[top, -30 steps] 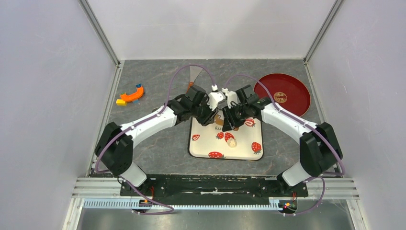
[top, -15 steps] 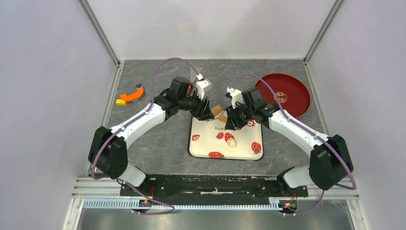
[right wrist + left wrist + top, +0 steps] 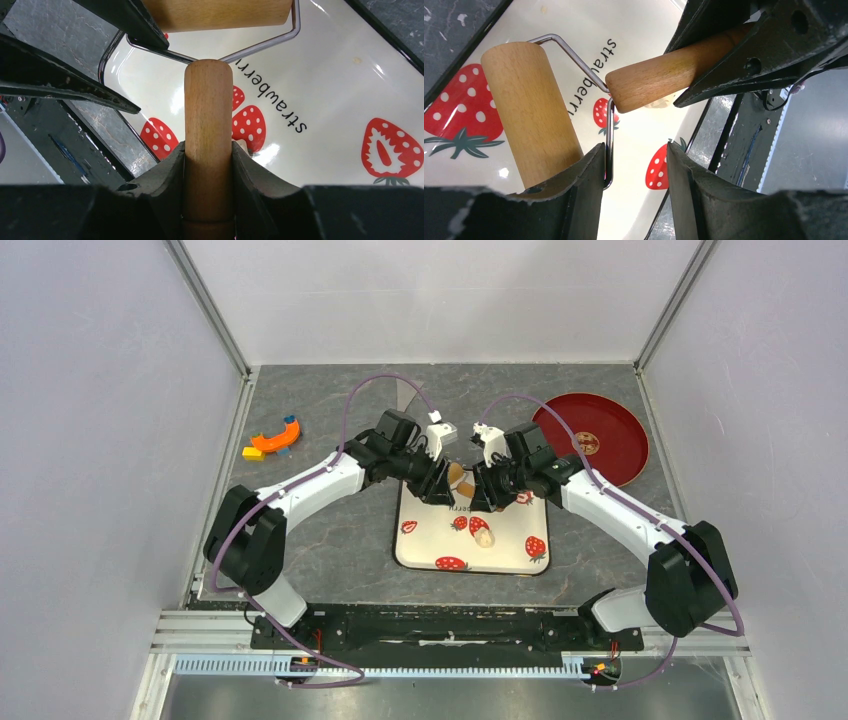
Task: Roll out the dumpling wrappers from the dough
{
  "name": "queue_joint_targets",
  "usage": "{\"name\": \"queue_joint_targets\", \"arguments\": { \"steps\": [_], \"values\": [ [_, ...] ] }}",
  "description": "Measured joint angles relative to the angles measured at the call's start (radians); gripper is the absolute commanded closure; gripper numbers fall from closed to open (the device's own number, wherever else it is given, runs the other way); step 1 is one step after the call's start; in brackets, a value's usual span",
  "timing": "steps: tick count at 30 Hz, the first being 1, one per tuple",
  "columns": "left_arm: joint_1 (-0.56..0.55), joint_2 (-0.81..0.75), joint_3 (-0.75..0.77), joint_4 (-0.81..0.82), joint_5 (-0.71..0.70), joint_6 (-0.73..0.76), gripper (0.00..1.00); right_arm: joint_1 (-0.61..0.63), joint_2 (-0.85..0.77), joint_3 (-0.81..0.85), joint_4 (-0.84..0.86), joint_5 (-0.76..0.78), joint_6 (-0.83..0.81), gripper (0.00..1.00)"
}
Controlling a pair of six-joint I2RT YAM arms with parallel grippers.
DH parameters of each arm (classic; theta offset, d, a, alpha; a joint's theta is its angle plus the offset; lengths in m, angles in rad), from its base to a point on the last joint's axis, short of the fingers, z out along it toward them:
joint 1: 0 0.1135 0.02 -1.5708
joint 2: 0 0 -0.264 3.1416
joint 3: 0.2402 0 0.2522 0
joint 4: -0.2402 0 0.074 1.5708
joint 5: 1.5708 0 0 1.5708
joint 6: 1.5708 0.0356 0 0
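1. The tray (image 3: 428,543) sits mid-frame in the top view. Bare grey table (image 3: 340,540) shows along its left, right and lower edges. Both arms crowd its upper edge, where the two grippers nearly meet.
2. The right gripper (image 3: 207,147) is clamped on the roller's handle (image 3: 659,80), with one finger pressed against each side.
3. The left gripper (image 3: 634,150) stands wide. The wire frame (image 3: 610,140) runs up through the gap, close against one finger and apart from the other. The drum (image 3: 531,112) lies just outside that finger.
4. The dough (image 3: 484,536) lies on the tray, below the grippers in the top view and right of centre, apart from both.
5. The roller's drum and handle are smooth, tan wooden cylinders, and the handle's tip is rounded. The frame is thin, bent, bright metal. The tray is glossy cream with red strawberries, black lettering and a raised rim.
6. The table is marbled dark grey, enclosed by pale lilac walls with metal posts. A round red plate (image 3: 590,437) lies at upper right and an orange piece (image 3: 275,438) at upper left, the plate close to the tray and the orange piece well apart from it.
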Motion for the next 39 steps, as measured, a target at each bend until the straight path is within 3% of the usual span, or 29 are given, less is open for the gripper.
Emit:
{"name": "queue_joint_targets", "arguments": {
  "steps": [3,6,8,10,12,17,20,29,39],
  "values": [
    [-0.018,0.014,0.011,-0.02,-0.024,0.001,0.5,0.0,0.0,0.0,-0.01,0.0,0.002,1.0],
    [-0.028,0.027,0.029,-0.042,-0.042,0.006,0.6,0.0,0.0,0.0,-0.016,-0.003,0.004,1.0],
    [-0.03,0.037,0.037,-0.05,-0.056,0.01,0.72,0.0,0.0,0.0,-0.02,-0.004,0.005,1.0],
    [-0.031,0.042,0.039,-0.06,-0.07,0.019,0.92,0.0,0.0,0.0,-0.03,-0.01,0.006,1.0],
    [-0.03,0.045,0.039,-0.068,-0.093,0.031,0.98,0.001,0.0,0.0,-0.034,-0.015,0.008,0.98],
    [-0.036,0.045,0.043,-0.072,-0.117,0.045,0.98,0.002,0.0,0.002,-0.031,-0.009,0.028,0.44],
    [-0.044,0.038,0.043,-0.085,-0.171,0.044,0.98,0.001,0.0,0.01,0.008,-0.006,0.073,0.03],
    [-0.049,-0.124,-0.092,-0.006,-0.471,0.008,0.98,-0.027,-0.065,0.033,0.145,-0.013,0.204,0.02],
    [-0.048,-0.407,-0.32,0.208,-0.698,-0.062,0.98,-0.151,-0.092,-0.042,0.418,-0.201,0.492,0.02]
  ]
}}
